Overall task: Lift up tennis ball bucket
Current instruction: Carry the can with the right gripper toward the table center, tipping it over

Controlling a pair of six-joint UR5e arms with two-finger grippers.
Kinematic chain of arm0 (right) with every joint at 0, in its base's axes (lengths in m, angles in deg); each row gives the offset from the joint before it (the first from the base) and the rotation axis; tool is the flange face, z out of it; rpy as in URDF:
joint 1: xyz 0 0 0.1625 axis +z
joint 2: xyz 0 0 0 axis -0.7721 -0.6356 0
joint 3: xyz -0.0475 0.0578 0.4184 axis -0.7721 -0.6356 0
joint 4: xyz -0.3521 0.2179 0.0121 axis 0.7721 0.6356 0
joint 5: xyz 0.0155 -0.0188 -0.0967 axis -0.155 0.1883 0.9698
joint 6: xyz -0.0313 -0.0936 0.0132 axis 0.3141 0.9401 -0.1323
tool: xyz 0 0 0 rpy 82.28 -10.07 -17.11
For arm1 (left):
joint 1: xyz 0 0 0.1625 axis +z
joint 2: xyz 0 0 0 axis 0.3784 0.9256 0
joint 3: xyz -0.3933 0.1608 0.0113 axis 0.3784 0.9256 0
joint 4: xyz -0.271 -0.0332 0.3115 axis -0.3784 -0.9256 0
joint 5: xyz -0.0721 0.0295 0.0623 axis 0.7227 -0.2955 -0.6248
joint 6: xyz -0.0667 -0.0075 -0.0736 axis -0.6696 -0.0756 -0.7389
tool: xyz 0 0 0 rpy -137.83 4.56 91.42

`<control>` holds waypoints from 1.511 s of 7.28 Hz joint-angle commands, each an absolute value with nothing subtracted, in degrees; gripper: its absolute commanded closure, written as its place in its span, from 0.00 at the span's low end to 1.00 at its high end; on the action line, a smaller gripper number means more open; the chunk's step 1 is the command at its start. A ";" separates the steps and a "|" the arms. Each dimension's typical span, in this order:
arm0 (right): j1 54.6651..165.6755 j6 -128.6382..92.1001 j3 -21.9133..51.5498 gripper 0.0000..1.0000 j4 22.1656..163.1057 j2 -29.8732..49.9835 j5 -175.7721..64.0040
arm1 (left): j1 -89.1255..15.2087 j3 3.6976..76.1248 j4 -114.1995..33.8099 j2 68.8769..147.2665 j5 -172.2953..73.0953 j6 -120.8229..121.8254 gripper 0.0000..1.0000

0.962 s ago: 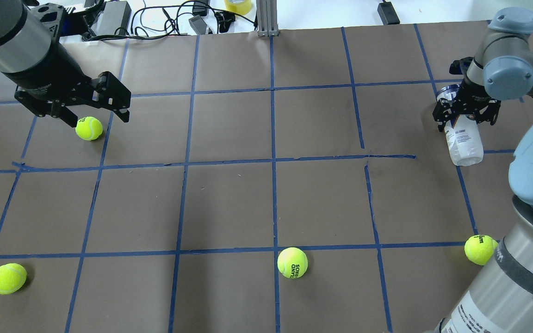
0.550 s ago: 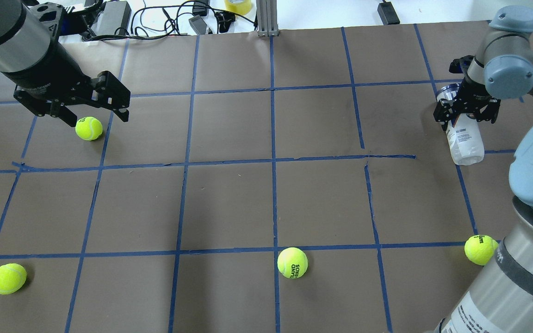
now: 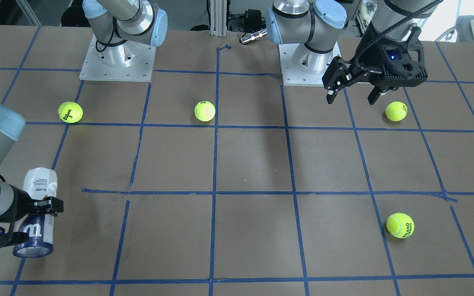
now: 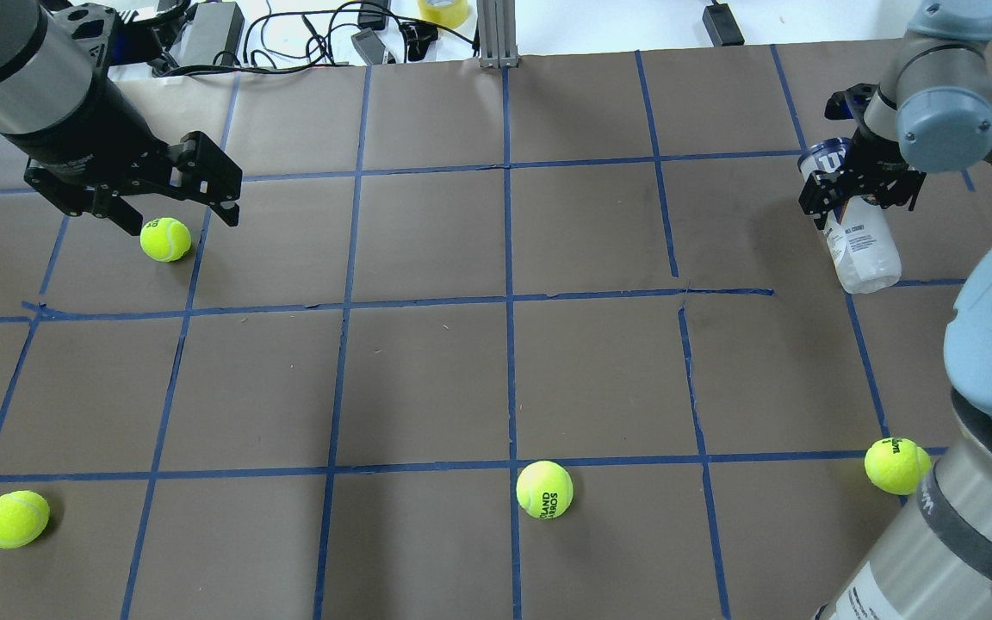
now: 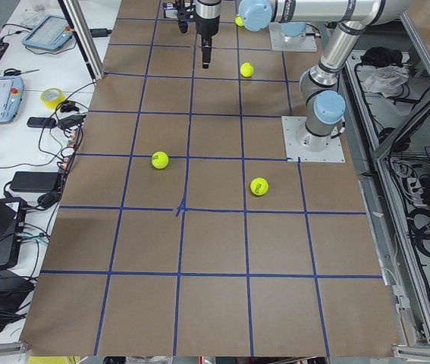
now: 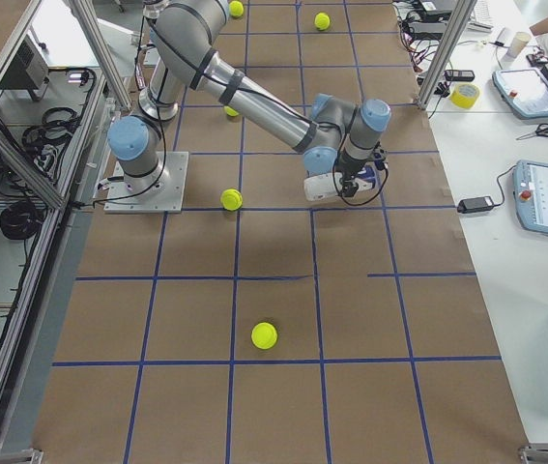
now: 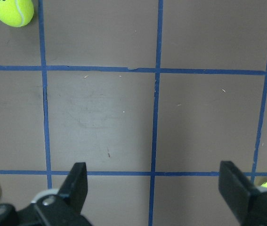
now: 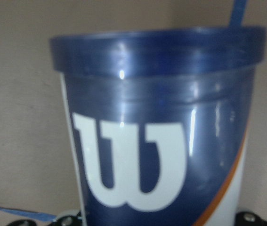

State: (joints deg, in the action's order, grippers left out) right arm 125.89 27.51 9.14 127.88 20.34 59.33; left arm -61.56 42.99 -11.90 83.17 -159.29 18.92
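Note:
The tennis ball bucket is a slim can with a navy rim, a white "W" and a clear closed end. It lies tilted at the far right of the table. My right gripper is shut on it near the rim end. The front view shows the bucket in that gripper. The right wrist view is filled by its rim and "W". I cannot tell whether its clear end touches the paper. My left gripper is open and empty, high above the table near a tennis ball.
Brown paper with blue tape lines covers the table. Three more tennis balls lie near the robot's side. Cables and boxes lie along the far edge. The right arm's upper links fill the near right corner.
My right gripper has risen and shifted slightly toward the far left with the bucket, whose rim end now sits higher. The left arm and the balls have not moved.

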 commanded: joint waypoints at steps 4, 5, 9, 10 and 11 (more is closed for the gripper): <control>146.38 55.91 10.42 0.30 134.40 17.72 52.57 | -52.14 42.28 -12.07 82.85 -159.29 19.62 0.00; 150.78 57.28 10.42 0.29 135.06 17.90 53.26 | -51.07 42.28 -11.98 82.77 -158.68 19.71 0.00; 164.41 64.14 9.28 0.28 139.54 19.47 54.85 | -43.86 41.40 -12.07 83.11 -158.06 26.31 0.00; 168.62 64.15 9.10 0.25 141.20 19.66 55.46 | -43.68 41.40 -12.07 83.20 -157.97 26.83 0.00; 169.79 64.59 9.10 0.25 141.66 20.79 56.86 | -43.68 41.40 -12.07 83.29 -157.88 27.53 0.00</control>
State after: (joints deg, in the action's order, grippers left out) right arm 166.81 63.94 9.19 140.45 19.74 55.53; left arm -43.94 41.45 -12.07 83.16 -157.99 26.72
